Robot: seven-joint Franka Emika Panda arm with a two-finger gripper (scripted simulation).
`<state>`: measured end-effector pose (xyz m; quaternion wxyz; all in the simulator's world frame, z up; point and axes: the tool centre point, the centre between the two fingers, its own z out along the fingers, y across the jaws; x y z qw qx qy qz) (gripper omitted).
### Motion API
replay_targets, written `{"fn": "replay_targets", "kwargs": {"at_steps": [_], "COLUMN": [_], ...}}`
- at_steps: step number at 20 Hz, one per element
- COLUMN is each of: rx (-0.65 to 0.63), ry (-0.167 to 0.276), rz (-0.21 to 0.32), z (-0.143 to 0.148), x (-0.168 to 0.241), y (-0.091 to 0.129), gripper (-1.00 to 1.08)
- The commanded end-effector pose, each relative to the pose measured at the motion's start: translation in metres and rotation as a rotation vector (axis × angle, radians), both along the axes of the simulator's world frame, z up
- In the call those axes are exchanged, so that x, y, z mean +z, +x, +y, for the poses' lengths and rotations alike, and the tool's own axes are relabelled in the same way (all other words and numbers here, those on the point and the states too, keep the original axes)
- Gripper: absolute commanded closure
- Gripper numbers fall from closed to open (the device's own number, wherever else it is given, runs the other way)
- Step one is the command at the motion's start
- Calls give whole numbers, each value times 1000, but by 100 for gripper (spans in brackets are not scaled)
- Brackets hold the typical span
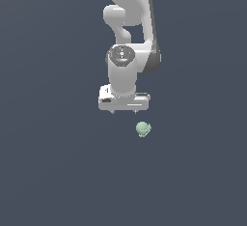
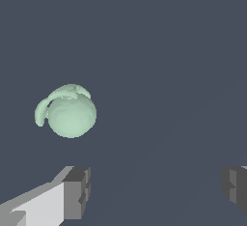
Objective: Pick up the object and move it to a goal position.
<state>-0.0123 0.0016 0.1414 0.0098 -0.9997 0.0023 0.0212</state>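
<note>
Item: object (image 1: pixel 143 129), mint-green lump, lying free on the floor just off my gripper (image 1: pixel 124 111), toward the exterior view's right. Fingers (image 2: pixel 77 191) spread wide, empty; I judge that's readiness for the grasp, not yet aligned

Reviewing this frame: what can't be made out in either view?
- Goal position: no marker shows in either view.
- Claw fingers: exterior view shows only tiny tips under the hand; in the wrist view one finger is cut by the edge.
- Object: too small in the exterior view to identify; its underside is hidden.
- Arm base: cut off by the exterior view's top edge.
</note>
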Motion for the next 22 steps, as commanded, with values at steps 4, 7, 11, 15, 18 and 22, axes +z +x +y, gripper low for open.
{"fn": "replay_targets", "kwargs": {"at_steps": [4, 7, 11, 15, 18, 22], "rx": [5, 29, 90, 185, 277, 419], "ry": [0, -1, -3, -6, -7, -8], "rz": [-1, -2, -6, -12, -18, -28], "z": [1, 4, 12, 25, 38, 58], "x": [0, -2, -7, -14, -22, -33], "y": [0, 2, 5, 9, 13, 19], "gripper": [-92, -92, -92, -92, -92, -92]}}
